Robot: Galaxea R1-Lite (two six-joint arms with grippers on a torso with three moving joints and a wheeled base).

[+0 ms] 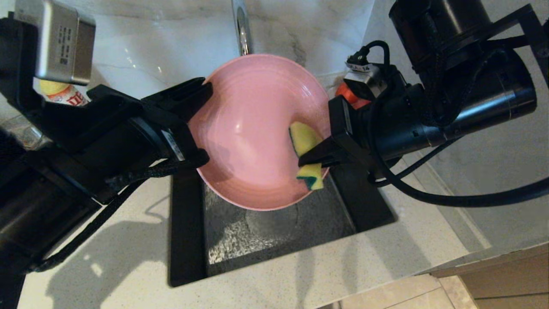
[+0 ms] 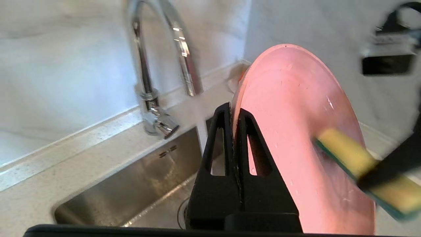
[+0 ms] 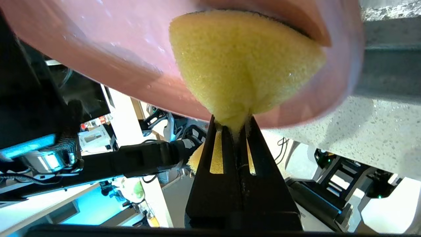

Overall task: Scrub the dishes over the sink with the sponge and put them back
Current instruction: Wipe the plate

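In the head view, the pink plate (image 1: 253,128) hung tilted at the centre of the frame, above the sink (image 1: 274,231). The left gripper (image 1: 199,124) was clamped shut on the plate's left rim. The right gripper (image 1: 311,159) was closed on the sponge (image 1: 306,154), which lay against the inner face of the plate near its right edge. To do this step well, you would keep the sponge flat against the plate, sweep it across the whole face rather than one patch, and hold the left grip firm so the plate does not swing under the pressure. The blue bowl was not visible here.

In the left wrist view, the left gripper (image 2: 236,115) showed its two fingers pinched on either side of the thin plate (image 2: 296,131) rim, at the centre of the frame. This view also showed the tap (image 2: 158,65) at upper left and the steel sink (image 2: 131,184) with its drain below. The sponge (image 2: 355,161) appeared at lower right.

In the right wrist view, the right gripper (image 3: 235,128) squeezed the sponge (image 3: 243,65) at its waist, so the foam bulged above the fingertips. This view also showed the yellow foam pressed against the inner face of the plate (image 3: 98,49) at the top of the frame.
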